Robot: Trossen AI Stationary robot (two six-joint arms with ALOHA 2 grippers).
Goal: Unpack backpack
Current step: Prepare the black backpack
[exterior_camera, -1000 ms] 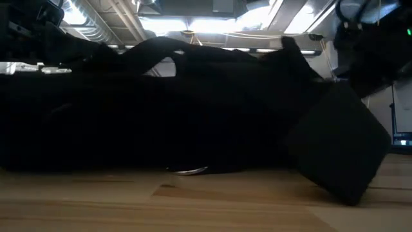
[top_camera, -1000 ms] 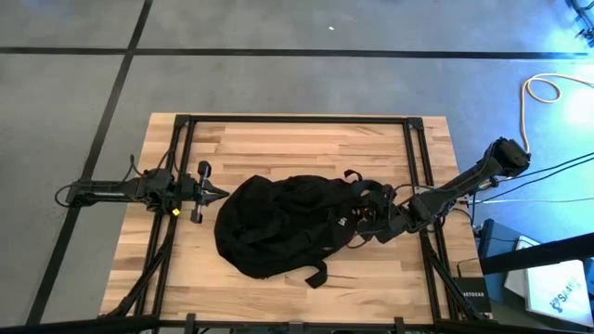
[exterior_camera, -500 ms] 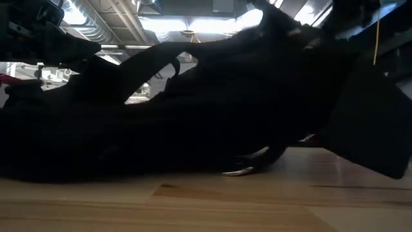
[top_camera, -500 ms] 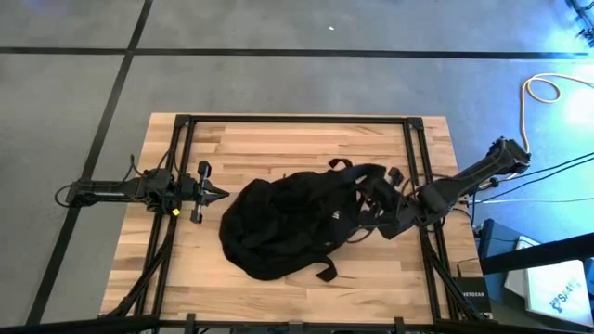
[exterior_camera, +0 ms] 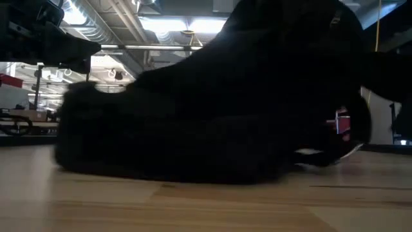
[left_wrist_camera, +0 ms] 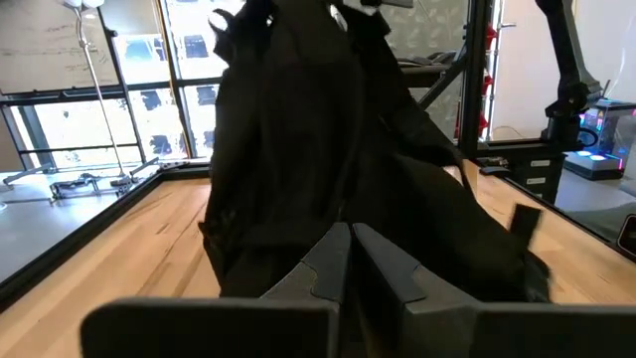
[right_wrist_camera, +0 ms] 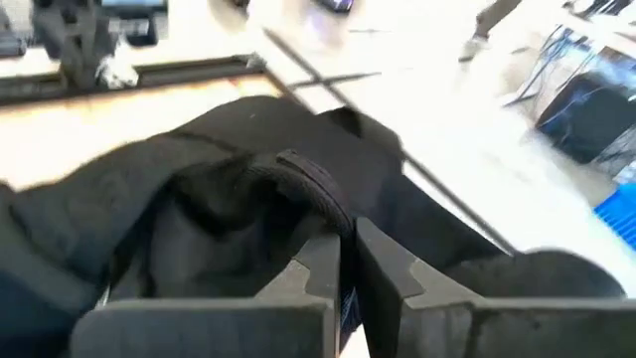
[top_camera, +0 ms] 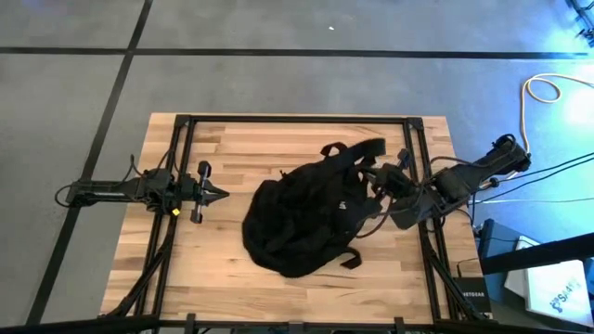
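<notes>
Centrally, we find the backpack on the table, a little toward the right arm's side, its far end lifted and bunched against that arm. We note soft black fabric, deeply creased, slumped into a rounded heap; a strap trails off the near edge, and a small white mark shows on its upper face. From table height it reads as one dark mound filling most of the view.

We see the right gripper at the raised end, fingers pressed together with a fold of black fabric and a padded band bunched right at their tips; we take it as clamped on the backpack. The left gripper waits just beside the pack's other end, pointed at it, fingers meeting with nothing between them.

Surface: pale wooden planks laid lengthwise, butcher-block grain, bordered by a black metal frame. Beyond it, grey floor crossed by dark lines, and a pale cable looped near the right arm's base. Room: ceiling ducts and strip lights, large windows behind the table.
</notes>
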